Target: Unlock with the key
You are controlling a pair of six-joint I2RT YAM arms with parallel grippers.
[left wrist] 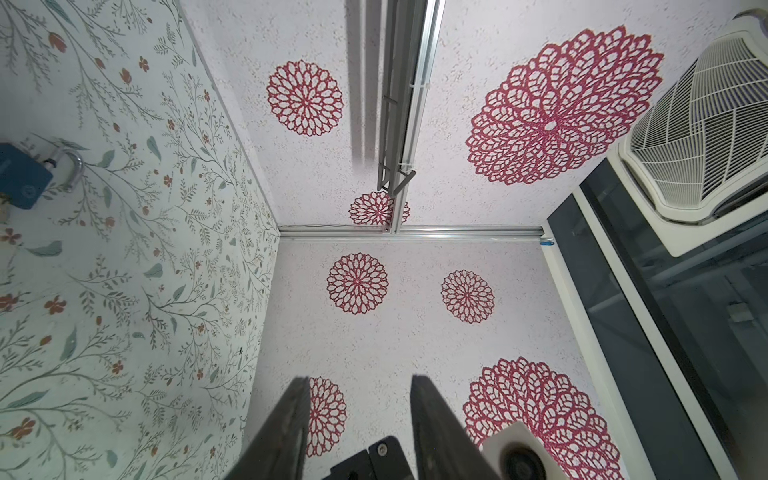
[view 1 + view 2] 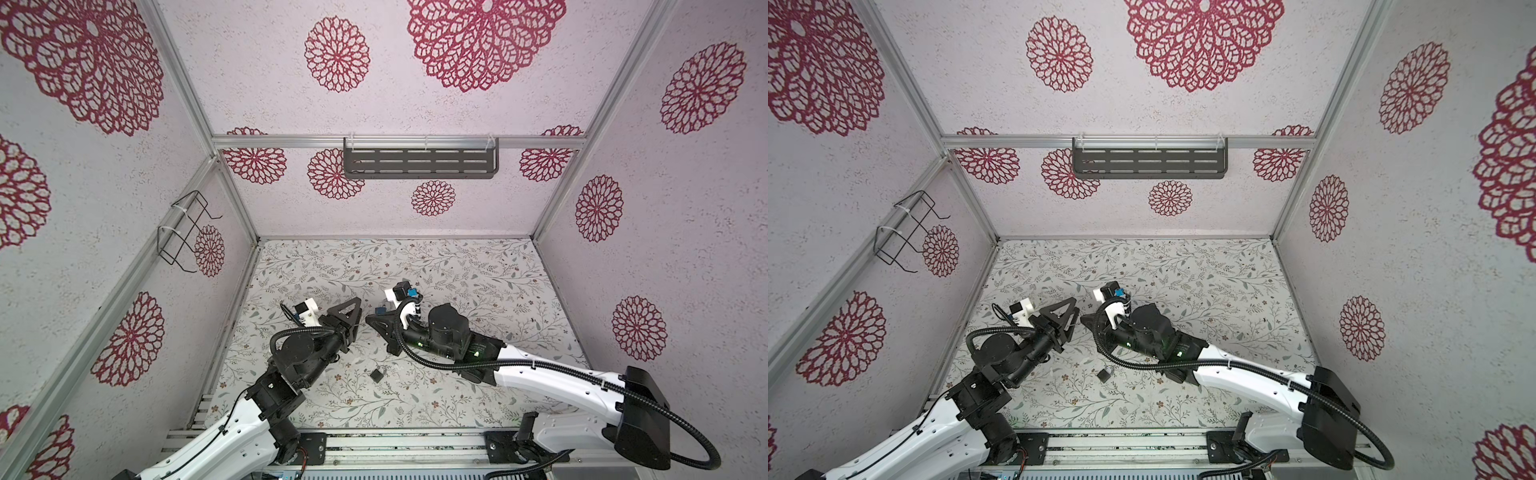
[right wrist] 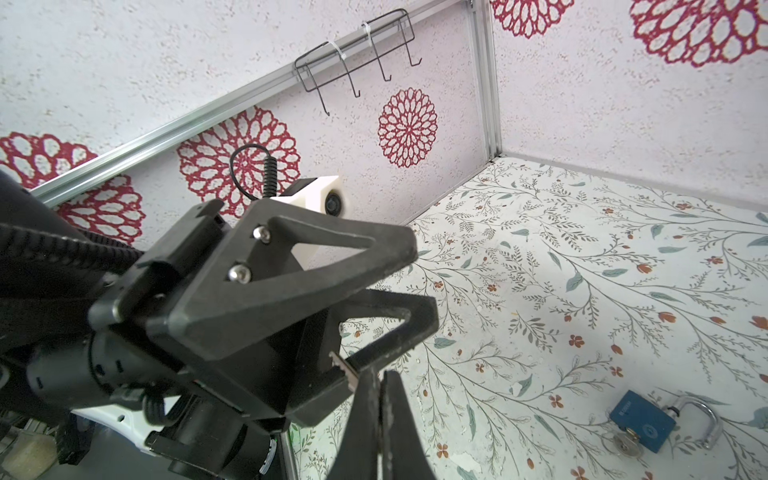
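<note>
The blue padlock lies flat and loose on the counter, beyond the gripper tips; a key appears seated in its base; one leg of the shackle looks lifted clear, though I cannot be sure. Nearer the arm bases than the padlock and above it, both grippers hang tip to tip, near each other but apart; neither touches the padlock. The left gripper has its jaws partly apart with nothing between them; the right gripper is pinched shut, and I cannot tell whether anything thin sits in it. Risks, as I judge them: nothing anchors the padlock, so a one-sided push on the key would slide or spin it rather than turn the cylinder; arms this close could clip each other coming down.
</note>
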